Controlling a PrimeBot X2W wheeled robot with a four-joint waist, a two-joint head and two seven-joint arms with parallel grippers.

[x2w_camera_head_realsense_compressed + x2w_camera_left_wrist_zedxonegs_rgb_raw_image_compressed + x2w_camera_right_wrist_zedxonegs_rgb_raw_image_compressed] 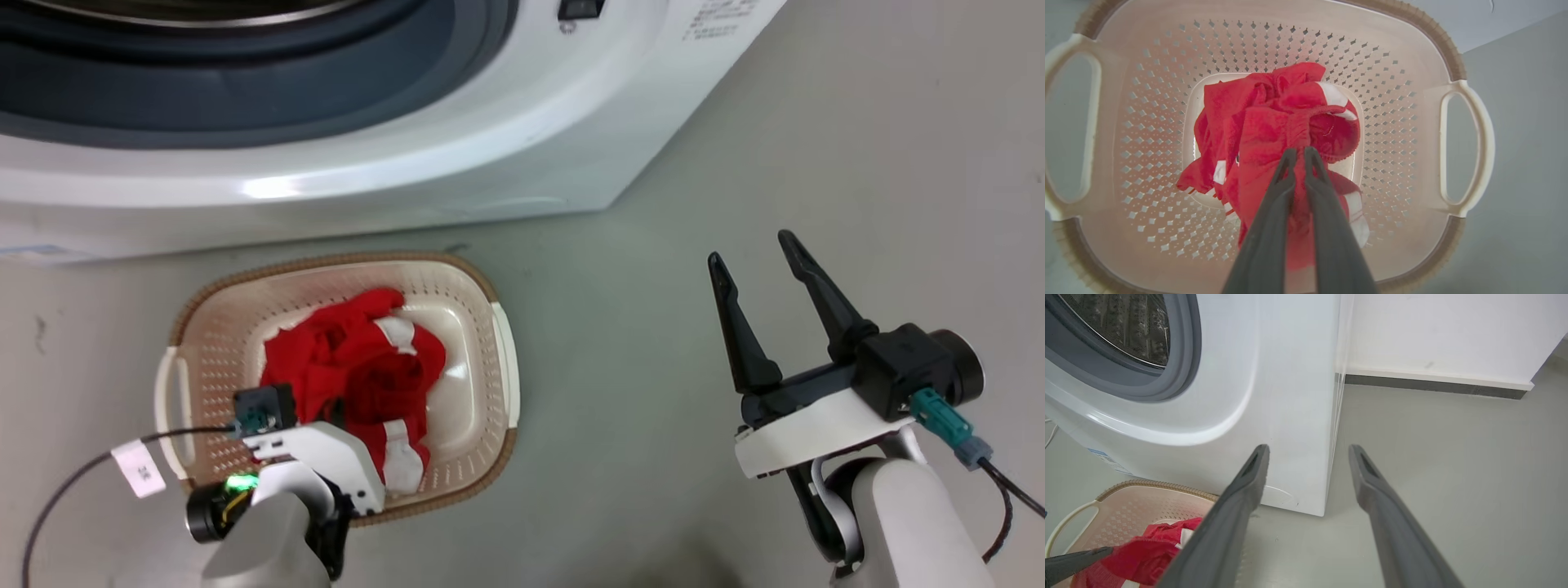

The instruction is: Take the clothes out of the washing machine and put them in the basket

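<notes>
The clothes (pixel 1274 122) lie bunched in the middle of the basket (pixel 1404 41), the left gripper (pixel 1298 152) clenched on them. The basket sits on the floor (pixel 816 122) before the washer (pixel 490 147); the right gripper (pixel 751 247) is spread, empty.

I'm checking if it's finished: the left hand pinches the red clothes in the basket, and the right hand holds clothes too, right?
No. The right hand is open and holds nothing, as the head view shows. The left hand does pinch the red clothes in the basket.
</notes>
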